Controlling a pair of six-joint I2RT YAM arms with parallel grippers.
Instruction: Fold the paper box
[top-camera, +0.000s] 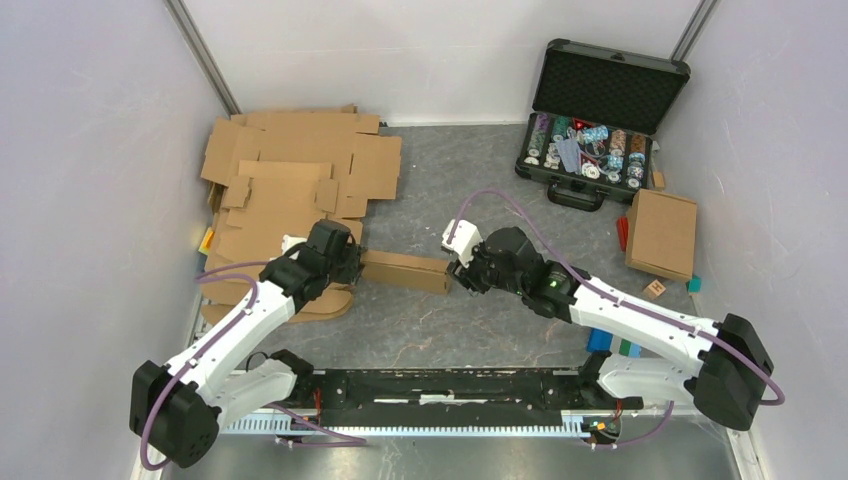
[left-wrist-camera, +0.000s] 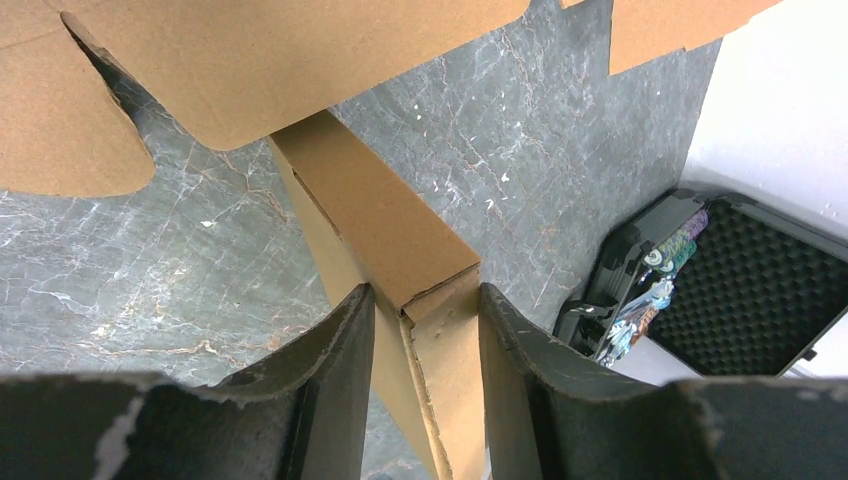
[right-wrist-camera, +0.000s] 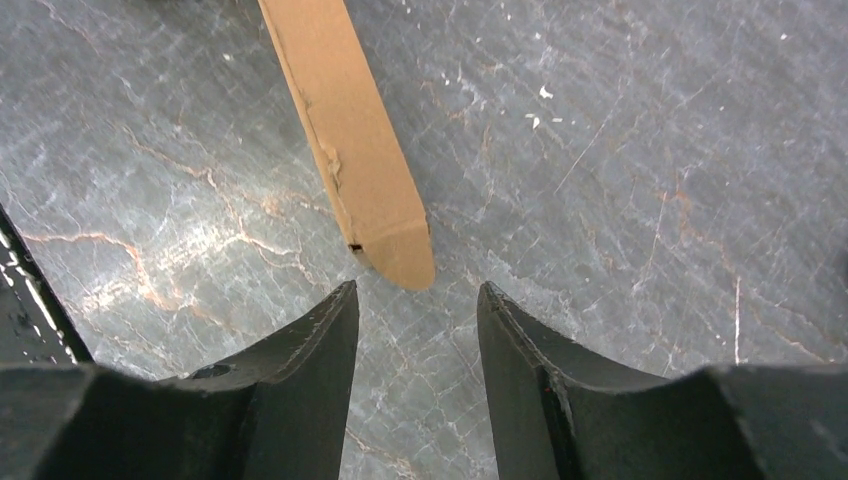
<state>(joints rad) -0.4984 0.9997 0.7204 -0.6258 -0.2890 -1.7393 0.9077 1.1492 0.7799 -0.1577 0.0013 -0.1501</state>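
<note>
Brown cardboard long narrow folded paper box (top-camera: 405, 270) is held up above the grey marbled tabletop (top-camera: 450, 170) at the centre of the top view, between both arms. Left gripper (left-wrist-camera: 420, 305) is clamped on its left end, fingers (left-wrist-camera: 340, 340) pressed against both sides. Right gripper (right-wrist-camera: 415, 300) has jaws apart, the box tip just ahead of the gap. Stack of flat cardboard sheets (top-camera: 300, 170) sits upper left; open black case of poker chips (top-camera: 590, 130) sits upper right.

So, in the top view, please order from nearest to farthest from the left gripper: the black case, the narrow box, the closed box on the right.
1. Narrow box, centre, at the left gripper itself.
2. Black case, far right corner.
3. Closed box, right edge.
</note>
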